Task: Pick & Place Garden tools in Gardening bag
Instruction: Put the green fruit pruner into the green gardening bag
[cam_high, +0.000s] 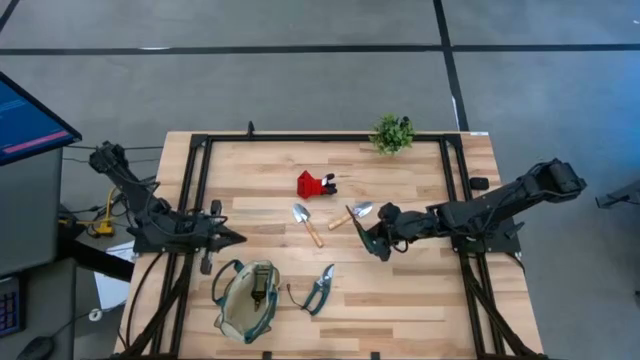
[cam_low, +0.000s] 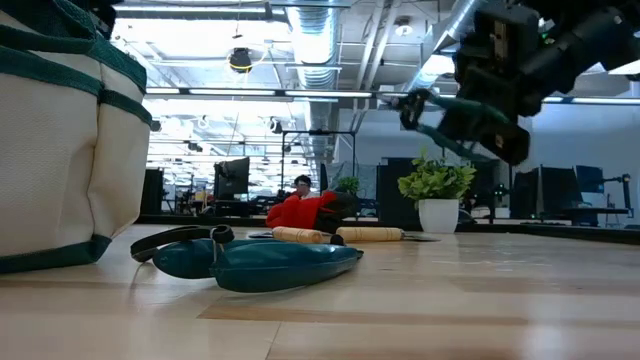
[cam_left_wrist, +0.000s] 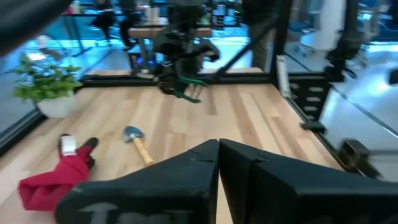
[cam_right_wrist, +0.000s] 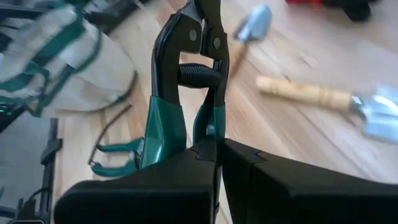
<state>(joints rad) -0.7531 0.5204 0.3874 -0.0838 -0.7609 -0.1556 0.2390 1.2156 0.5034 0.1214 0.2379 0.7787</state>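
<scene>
My right gripper (cam_high: 374, 241) hangs over the table's middle, shut on green-handled pruning shears (cam_right_wrist: 198, 68), also seen in the low view (cam_low: 447, 118). A second, teal-handled pair of shears (cam_high: 320, 289) lies flat near the front edge, beside the tan gardening bag (cam_high: 246, 299). Two wooden-handled trowels (cam_high: 307, 225) (cam_high: 352, 214) and a red-and-black glove (cam_high: 314, 185) lie flat farther back. My left gripper (cam_high: 236, 237) is moving, shut and empty, at the left, above the bag's far side. My right gripper pinches one of the shears' two green handles (cam_right_wrist: 163, 127) between its two fingers. The fingers slant down from the table's right side and lie along the shears, whose blades (cam_right_wrist: 200, 22) point away from them. The shears are lifted clear of the table.
A small potted plant (cam_high: 391, 133) stands at the far edge. A black frame (cam_high: 320, 139) runs around the wooden tabletop. A monitor (cam_high: 30, 120) stands off the table's left side.
</scene>
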